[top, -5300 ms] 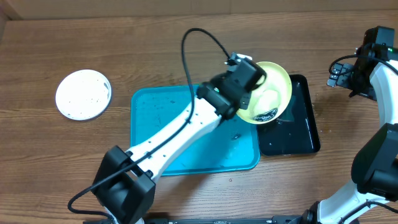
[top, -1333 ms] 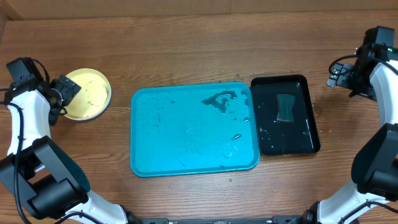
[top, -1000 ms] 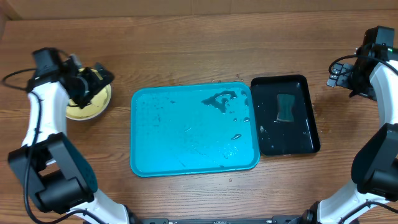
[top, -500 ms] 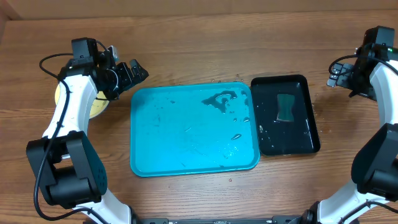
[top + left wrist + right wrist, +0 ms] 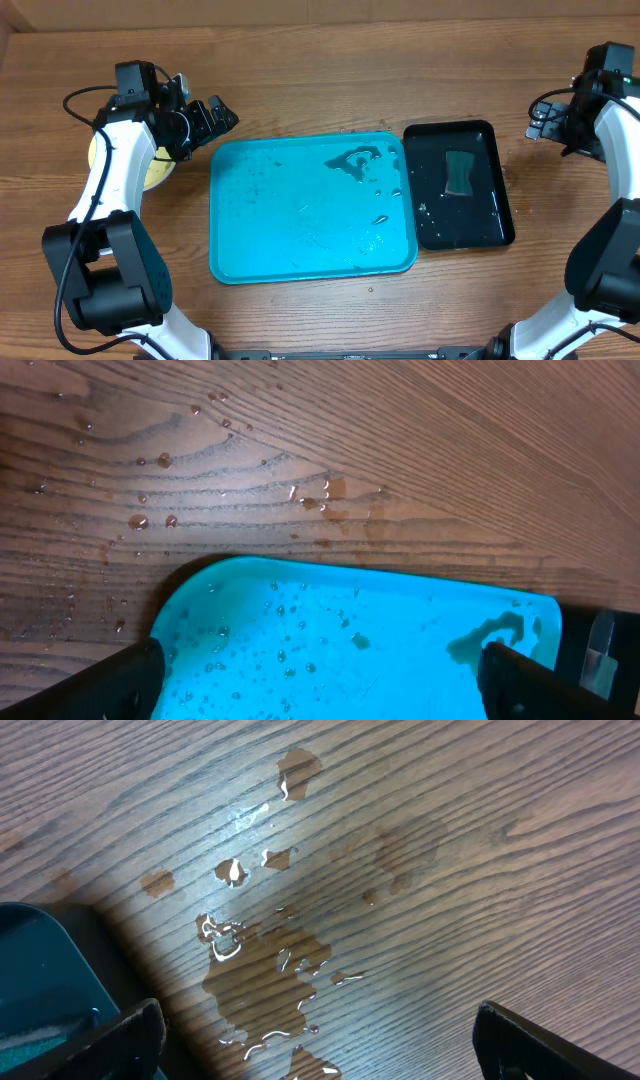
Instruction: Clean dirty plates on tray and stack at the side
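The turquoise tray (image 5: 310,205) lies mid-table, wet and with no plates on it. A pale yellow plate (image 5: 153,171) rests on a white plate at the far left, mostly hidden under my left arm; the plate beneath it does not show. My left gripper (image 5: 222,114) hangs open and empty just off the tray's far-left corner. In the left wrist view the tray (image 5: 350,650) with water drops fills the space between the open fingers (image 5: 125,682). My right gripper (image 5: 538,118) stands open and empty at the far right, over wet wood (image 5: 300,960).
A glossy black tray (image 5: 462,205) with water and a grey-green sponge (image 5: 459,172) sits right against the turquoise tray's right side. A puddle (image 5: 265,970) and droplets lie on the wood beside the black tray's corner (image 5: 40,970). Droplets also dot the wood (image 5: 160,490) beyond the tray.
The left arm set the yellow plate down at the far left, then swung its open gripper right to the tray's far-left corner; it has held still for the last half second. The right arm has not moved.
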You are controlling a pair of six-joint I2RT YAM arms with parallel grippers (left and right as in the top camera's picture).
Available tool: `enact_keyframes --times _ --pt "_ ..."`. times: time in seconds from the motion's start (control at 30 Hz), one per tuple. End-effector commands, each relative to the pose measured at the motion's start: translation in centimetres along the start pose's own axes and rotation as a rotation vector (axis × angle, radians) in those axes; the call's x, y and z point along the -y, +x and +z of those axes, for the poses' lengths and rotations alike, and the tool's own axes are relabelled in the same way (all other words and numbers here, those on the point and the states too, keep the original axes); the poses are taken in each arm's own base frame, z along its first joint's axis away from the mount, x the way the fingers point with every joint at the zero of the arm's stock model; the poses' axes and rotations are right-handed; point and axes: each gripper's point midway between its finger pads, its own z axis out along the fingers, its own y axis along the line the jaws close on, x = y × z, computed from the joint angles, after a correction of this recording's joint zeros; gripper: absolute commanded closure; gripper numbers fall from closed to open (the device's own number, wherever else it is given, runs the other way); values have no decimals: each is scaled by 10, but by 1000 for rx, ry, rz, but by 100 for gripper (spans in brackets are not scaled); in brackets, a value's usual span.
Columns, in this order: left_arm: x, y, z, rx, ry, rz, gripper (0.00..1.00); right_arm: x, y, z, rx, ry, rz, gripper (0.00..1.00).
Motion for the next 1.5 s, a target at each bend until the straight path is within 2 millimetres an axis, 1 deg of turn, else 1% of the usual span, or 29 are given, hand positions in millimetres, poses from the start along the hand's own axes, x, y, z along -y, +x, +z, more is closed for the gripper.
enact_keyframes --times 0.0,0.1,0.13,0.2,0.23,0.3,0.37,0.4,0.47,0.5,0.53,0.57,0.6,0.63,0.67,0.77,0.8,0.83,0.9,1.0,1.07,1.13,1.2,1.3,1.33,1.47 --pt "1 1 0 -5 10 15 0 -3 -5 -8 28 -3 -1 0" --pt "2 2 1 -6 11 17 0 -14 -11 -37 100 -23 -25 0" --pt "3 2 1 -6 11 17 0 -24 -13 -60 156 -41 -45 0" --pt "3 2 1 -6 11 18 0 -42 -13 -98 245 -77 -83 0" --pt "3 2 1 -7 11 18 0 -56 -10 -126 312 -109 -116 0" --pt "2 2 1 -6 11 17 0 -79 -2 -167 407 -165 -169 0" --pt "2 2 1 -6 11 17 0 -105 14 -215 516 -245 -238 0" --pt "2 2 1 -6 11 17 0 -124 35 -256 605 -324 -299 0" --pt "2 2 1 -6 11 17 0 -137 62 -298 690 -415 -361 0" --pt "2 2 1 -6 11 17 0 -141 79 -321 738 -471 -394 0" --pt "2 2 1 -6 11 17 0 -141 88 -335 767 -504 -410 0" --pt "2 2 1 -6 11 17 0 -138 102 -354 809 -551 -427 0" --pt "2 2 1 -6 11 17 0 -132 113 -371 850 -591 -434 0" --pt "2 2 1 -6 11 17 0 -124 121 -383 884 -618 -432 0" --pt "3 2 1 -6 11 17 0 -112 128 -397 926 -642 -419 0" --pt "3 2 1 -6 11 17 0 -68 142 -424 1044 -653 -354 0" --pt "3 2 1 -6 11 17 0 -53 148 -430 1081 -653 -326 0" --pt "2 2 1 -6 11 17 0 -43 152 -433 1107 -647 -307 0" --pt "2 2 1 -6 11 17 0 -16 162 -436 1166 -616 -250 0" --pt "2 2 1 -6 11 17 0 3 168 -431 1222 -570 -189 0" --pt "2 2 1 -6 11 17 0 11 174 -422 1260 -551 -151 0" --pt "3 2 1 -7 11 18 0 11 178 -411 1289 -548 -136 0" --pt "3 2 1 -7 11 18 0 4 180 -398 1322 -569 -139 0" --pt "3 2 1 -7 11 18 0 -13 178 -381 1403 -629 -166 0" --pt "3 2 1 -7 11 18 0 -26 175 -373 1487 -681 -196 0" --pt "3 2 1 -7 11 18 0 -42 175 -360 1639 -751 -234 0"
